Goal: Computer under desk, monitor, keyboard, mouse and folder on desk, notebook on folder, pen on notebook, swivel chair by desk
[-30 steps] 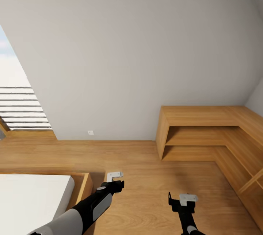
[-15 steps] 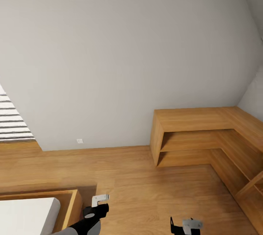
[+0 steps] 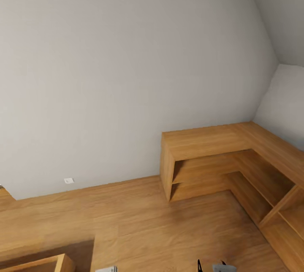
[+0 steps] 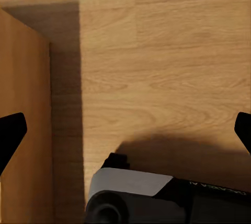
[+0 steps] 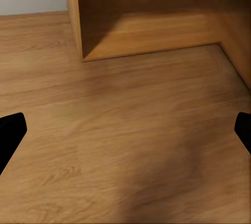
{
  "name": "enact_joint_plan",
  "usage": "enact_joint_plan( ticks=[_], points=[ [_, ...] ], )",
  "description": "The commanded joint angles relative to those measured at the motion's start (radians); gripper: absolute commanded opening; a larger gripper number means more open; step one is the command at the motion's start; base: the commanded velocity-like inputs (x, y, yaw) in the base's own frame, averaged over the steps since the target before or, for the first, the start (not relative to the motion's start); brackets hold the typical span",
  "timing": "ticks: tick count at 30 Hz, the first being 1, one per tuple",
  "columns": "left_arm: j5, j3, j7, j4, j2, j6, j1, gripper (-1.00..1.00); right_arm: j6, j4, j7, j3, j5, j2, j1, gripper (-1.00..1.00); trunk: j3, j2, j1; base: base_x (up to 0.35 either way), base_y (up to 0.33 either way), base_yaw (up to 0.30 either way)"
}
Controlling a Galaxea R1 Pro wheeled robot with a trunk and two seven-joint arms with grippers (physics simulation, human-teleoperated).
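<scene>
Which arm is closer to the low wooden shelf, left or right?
Right, probably: the open right gripper faces the low open light-wood shelf unit, on the robot's right side; the left gripper points at the wood floor.

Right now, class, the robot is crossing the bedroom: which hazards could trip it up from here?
1. The low L-shaped wood shelf unit stands ahead to the right; turning that way, the base or right gripper might clip it.
2. The bed frame corner sits close beside the left gripper, which might snag it.
</scene>
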Motion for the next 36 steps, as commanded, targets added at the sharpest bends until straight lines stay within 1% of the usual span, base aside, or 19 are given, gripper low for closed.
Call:
enact_joint_plan(
  ticks=[1, 5, 7, 14, 19, 24, 36],
  points=[
    [0.006, -0.010, 0.004, 0.000, 0.003, -0.007, 0.011, 1.00, -0.008, 0.002, -0.005, -0.007, 0.011, 0.000, 0.004, 1.00, -0.001, -0.002, 0.001, 0.330, 0.000, -0.259],
    [0.005, -0.010, -0.001, 0.000, 0.015, -0.037, 0.047, 1.00, -0.026, 0.002, -0.005, -0.007, 0.012, 0.000, 0.022, 1.00, 0.003, -0.002, 0.001, 0.330, 0.000, -0.256],
    [0.004, -0.010, -0.016, 0.000, 0.020, -0.061, 0.066, 1.00, -0.032, 0.002, -0.005, -0.007, 0.012, 0.000, 0.029, 1.00, 0.005, -0.002, 0.001, 0.326, 0.000, -0.254],
    [0.006, -0.009, -0.049, 0.000, 0.027, -0.092, 0.083, 1.00, -0.039, 0.001, -0.005, -0.007, 0.012, -0.007, 0.036, 1.00, 0.012, -0.002, 0.001, 0.248, 0.000, -0.251],
    [0.009, -0.007, -0.056, 0.000, 0.031, -0.098, 0.086, 1.00, -0.040, 0.001, -0.005, -0.007, 0.010, -0.022, 0.037, 1.00, 0.018, -0.002, 0.001, 0.069, 0.000, -0.249],
    [0.010, -0.007, -0.058, 0.000, 0.032, -0.100, 0.087, 1.00, -0.041, 0.001, -0.005, -0.007, 0.009, -0.029, 0.037, 1.00, 0.023, -0.002, 0.001, 0.021, 0.000, -0.249],
    [0.010, -0.006, -0.058, 0.000, 0.034, -0.100, 0.087, 1.00, -0.040, 0.001, -0.005, -0.006, 0.011, -0.029, 0.037, 1.00, 0.037, -0.002, 0.001, 0.006, 0.000, -0.249]
  ],
)
